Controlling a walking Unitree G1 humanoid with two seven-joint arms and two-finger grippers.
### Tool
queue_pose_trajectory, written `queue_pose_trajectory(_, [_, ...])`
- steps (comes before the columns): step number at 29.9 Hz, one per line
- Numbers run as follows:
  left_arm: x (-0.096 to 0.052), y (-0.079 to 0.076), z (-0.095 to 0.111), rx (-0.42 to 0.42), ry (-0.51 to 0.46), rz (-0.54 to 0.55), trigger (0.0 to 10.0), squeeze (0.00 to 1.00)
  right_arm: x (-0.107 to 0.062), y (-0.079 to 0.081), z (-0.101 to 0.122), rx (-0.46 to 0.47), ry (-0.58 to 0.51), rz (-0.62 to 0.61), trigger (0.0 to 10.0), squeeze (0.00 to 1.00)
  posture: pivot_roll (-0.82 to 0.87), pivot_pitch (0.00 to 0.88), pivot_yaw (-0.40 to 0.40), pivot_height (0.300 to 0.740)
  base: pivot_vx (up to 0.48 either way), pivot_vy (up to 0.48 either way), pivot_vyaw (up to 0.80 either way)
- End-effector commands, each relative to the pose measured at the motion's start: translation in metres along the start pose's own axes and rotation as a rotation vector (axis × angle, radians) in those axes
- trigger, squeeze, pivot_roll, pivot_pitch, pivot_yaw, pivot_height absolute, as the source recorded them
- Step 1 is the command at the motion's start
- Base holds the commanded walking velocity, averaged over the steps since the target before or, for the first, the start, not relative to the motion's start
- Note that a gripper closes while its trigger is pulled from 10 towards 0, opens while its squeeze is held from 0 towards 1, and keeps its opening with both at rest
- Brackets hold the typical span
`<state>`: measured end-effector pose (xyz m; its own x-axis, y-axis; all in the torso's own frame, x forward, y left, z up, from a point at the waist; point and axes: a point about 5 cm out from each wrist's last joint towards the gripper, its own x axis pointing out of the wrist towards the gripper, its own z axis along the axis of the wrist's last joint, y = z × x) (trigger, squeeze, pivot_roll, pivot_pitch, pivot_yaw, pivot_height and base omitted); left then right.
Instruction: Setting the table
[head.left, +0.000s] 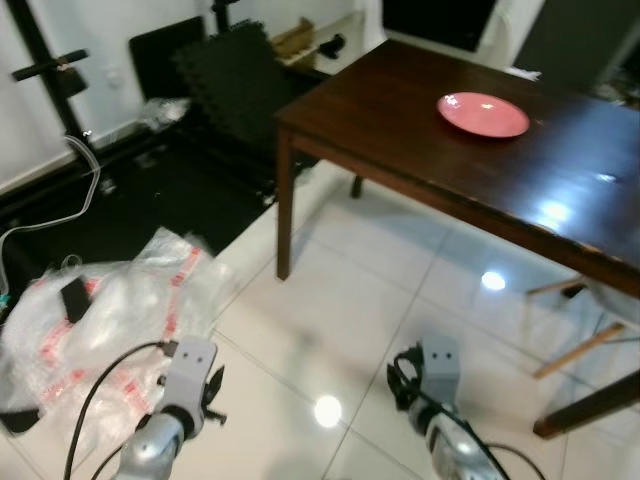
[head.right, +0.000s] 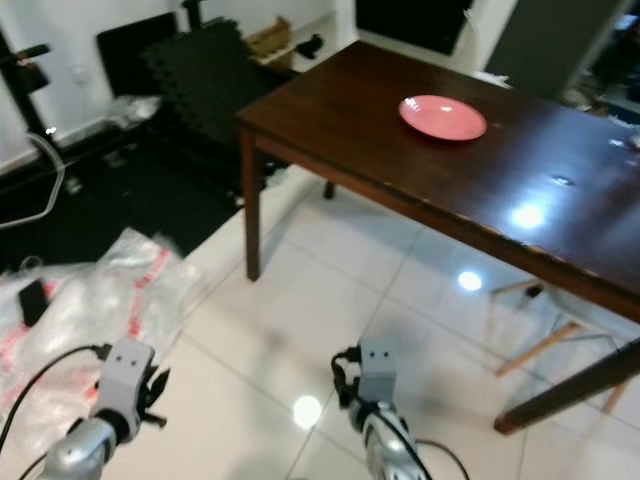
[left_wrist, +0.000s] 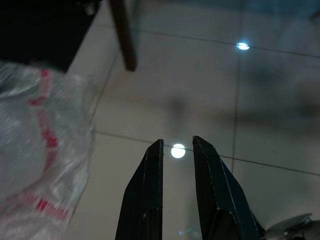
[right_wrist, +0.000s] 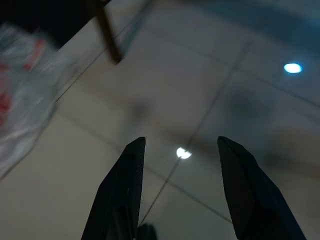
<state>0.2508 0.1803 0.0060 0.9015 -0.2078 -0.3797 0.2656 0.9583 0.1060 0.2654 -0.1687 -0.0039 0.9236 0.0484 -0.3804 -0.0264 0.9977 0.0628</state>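
One round, glossy pink plate (head.left: 483, 114) lies on the far part of the dark polished wooden table (head.left: 420, 140). Crinkled clear plastic wrap (head.left: 100, 320) with red print, perhaps packaging, sprawls on the white tiled floor (head.left: 340, 300) at near left. Both arms hang low: left gripper (left_wrist: 177, 150) fingers narrowly parted, right gripper (right_wrist: 181, 145) fingers wide, both empty.

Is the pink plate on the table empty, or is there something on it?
Empty. The pink plate lies flat on the dark wooden table, and its whole surface shows plain pink with nothing on it.
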Motion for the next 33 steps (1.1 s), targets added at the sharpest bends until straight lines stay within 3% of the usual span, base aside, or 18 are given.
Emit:
queue_pose_trajectory(1, [-0.004,0.000,-0.009,0.006,0.039,-0.005,10.0,0.00,-0.004,0.002,-0.010,0.008,0.032,0.001,10.0,0.00,-0.03,0.047,0.025,0.740,0.000,0.000,-0.80])
queue_pose_trajectory(19, [-0.004,0.001,-0.007,0.012,0.022,0.014,10.0,0.00,-0.003,0.002,-0.009,0.012,0.028,-0.001,10.0,0.00,-0.03,0.051,0.026,0.740,0.000,0.000,-0.80])
queue_pose_trajectory(23, [-0.003,0.008,0.005,0.038,-0.033,0.044,10.0,0.00,-0.002,-0.001,-0.002,-0.036,-0.010,-0.013,10.0,0.00,-0.03,0.052,0.025,0.740,0.000,0.000,-0.80])
queue_pose_trajectory(26, [0.002,0.015,0.029,0.012,-0.119,0.080,10.0,0.00,0.002,-0.007,0.019,-0.037,-0.096,-0.041,10.0,0.00,-0.03,0.052,0.028,0.740,0.000,0.000,-0.80])
queue_pose_trajectory(29, [0.007,0.017,0.068,0.005,-0.261,0.081,10.0,0.00,0.006,-0.013,0.064,0.027,-0.267,-0.071,10.0,0.00,-0.03,0.051,0.032,0.740,0.178,0.000,-0.78])
queue_pose_trajectory(30, [0.010,0.017,0.093,0.003,-0.343,0.088,10.0,0.00,0.006,-0.012,0.100,0.056,-0.401,-0.078,10.0,0.00,-0.03,0.049,0.034,0.740,0.412,0.000,-0.54])
queue_pose_trajectory(33, [0.012,0.015,0.116,0.001,-0.411,0.087,10.0,0.00,0.003,-0.008,0.133,0.067,-0.513,-0.070,10.0,0.00,-0.03,0.046,0.036,0.740,0.480,0.000,0.00])
